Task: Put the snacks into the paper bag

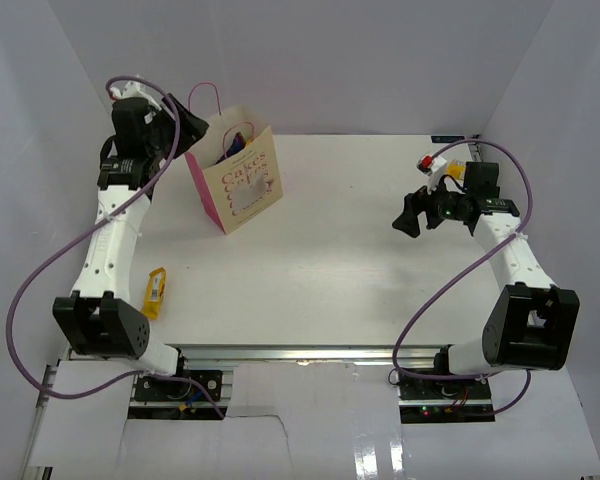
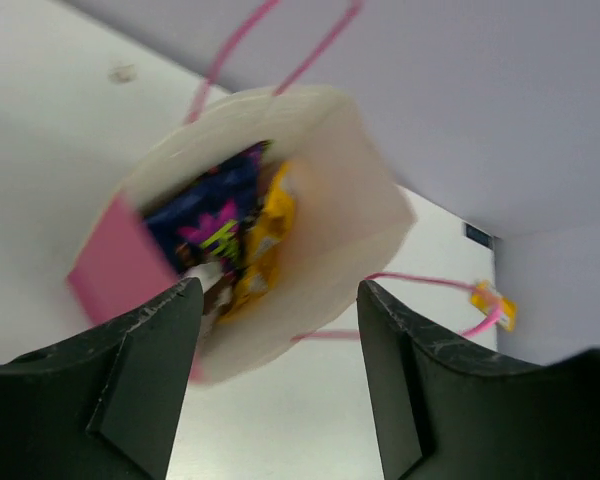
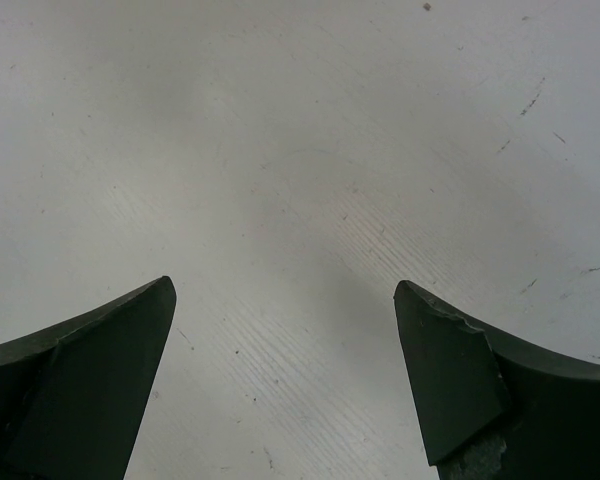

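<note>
Matt beige paper bag (image 1: 242,178), glossy foil-like snacks (image 2: 242,232) inside; faintly scratched smooth white table (image 3: 310,180).

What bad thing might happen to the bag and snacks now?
1. The left gripper hangs open just above the paper bag; pulling away, its fingers might snag a pink handle and tip the bag.
2. One yellow bar lies on the table beside the left arm, outside the bag; the arm might knock it or leave it behind.
</note>
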`<state>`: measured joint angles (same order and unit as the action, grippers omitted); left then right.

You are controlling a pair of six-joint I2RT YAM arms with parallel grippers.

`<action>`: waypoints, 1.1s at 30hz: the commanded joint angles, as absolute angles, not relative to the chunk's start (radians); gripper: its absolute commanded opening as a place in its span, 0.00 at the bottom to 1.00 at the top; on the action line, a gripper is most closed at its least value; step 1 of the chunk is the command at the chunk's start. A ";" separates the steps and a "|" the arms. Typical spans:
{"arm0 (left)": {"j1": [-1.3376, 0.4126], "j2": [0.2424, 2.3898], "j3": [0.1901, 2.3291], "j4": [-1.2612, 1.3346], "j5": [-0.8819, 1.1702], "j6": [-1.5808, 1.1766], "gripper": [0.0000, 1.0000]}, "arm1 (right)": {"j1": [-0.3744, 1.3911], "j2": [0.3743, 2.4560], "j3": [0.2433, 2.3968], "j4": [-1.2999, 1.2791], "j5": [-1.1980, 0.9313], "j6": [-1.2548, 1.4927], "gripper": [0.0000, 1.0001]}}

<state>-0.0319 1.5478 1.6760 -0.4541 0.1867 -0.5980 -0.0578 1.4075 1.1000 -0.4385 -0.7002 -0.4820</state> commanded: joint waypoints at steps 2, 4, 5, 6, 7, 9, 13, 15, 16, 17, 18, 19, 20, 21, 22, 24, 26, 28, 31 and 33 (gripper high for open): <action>-0.028 1.234 1.409 -0.615 -0.295 -0.795 0.68 | -0.060 1.416 1.086 -0.413 -0.712 -0.480 0.96; -0.018 1.181 1.300 -0.745 -0.456 -0.894 0.68 | -0.060 1.420 1.081 -0.411 -0.706 -0.476 0.96; -0.011 1.166 1.229 -0.790 -0.481 -0.929 0.68 | -0.060 1.422 1.077 -0.413 -0.706 -0.474 0.96; -0.002 1.175 1.206 -0.842 -0.495 -0.998 0.70 | -0.060 1.427 1.075 -0.411 -0.704 -0.474 0.96; 0.035 1.189 1.189 -0.918 -0.499 -1.015 0.73 | -0.060 1.428 1.074 -0.411 -0.706 -0.476 0.96; 0.048 1.239 1.137 -0.960 -0.509 -1.022 0.83 | -0.060 1.437 1.072 -0.411 -0.707 -0.477 0.96; 0.057 1.282 1.043 -0.960 -0.563 -0.964 0.91 | -0.060 1.447 1.062 -0.403 -0.712 -0.479 0.96; 0.064 1.316 1.002 -0.919 -0.555 -0.890 0.95 | -0.061 1.445 1.048 -0.396 -0.712 -0.473 0.96; 0.072 1.333 0.997 -0.898 -0.539 -0.827 0.97 | -0.061 1.445 1.043 -0.390 -0.712 -0.471 0.96; 0.080 1.353 0.996 -0.884 -0.520 -0.787 0.98 | -0.063 1.443 1.040 -0.387 -0.710 -0.468 0.96; 0.080 1.395 0.994 -0.862 -0.484 -0.720 0.98 | -0.063 1.443 1.034 -0.385 -0.710 -0.468 0.96; 0.081 1.417 0.996 -0.861 -0.483 -0.701 0.98 | -0.063 1.442 1.032 -0.385 -0.710 -0.468 0.96; 0.081 1.437 0.997 -0.862 -0.485 -0.684 0.98 | -0.064 1.442 1.031 -0.385 -0.710 -0.468 0.96; 0.083 1.453 0.997 -0.861 -0.506 -0.670 0.98 | -0.064 1.442 1.031 -0.385 -0.710 -0.468 0.96; 0.083 1.475 0.988 -0.854 -0.511 -0.660 0.98 | -0.066 1.442 1.031 -0.385 -0.710 -0.468 0.96; 0.083 1.492 0.974 -0.835 -0.515 -0.629 0.95 | -0.069 1.442 1.032 -0.385 -0.710 -0.468 0.96; 0.086 1.520 0.953 -0.819 -0.500 -0.608 0.91 | -0.072 1.443 1.034 -0.385 -0.709 -0.466 0.96; 0.086 1.551 0.942 -0.796 -0.454 -0.592 0.89 | -0.074 1.445 1.038 -0.385 -0.710 -0.463 0.96; 0.087 1.575 0.940 -0.778 -0.411 -0.577 0.80 | -0.075 1.445 1.045 -0.387 -0.712 -0.462 0.96; 0.087 1.580 0.945 -0.772 -0.403 -0.574 0.66 | -0.075 1.443 1.049 -0.391 -0.715 -0.463 0.96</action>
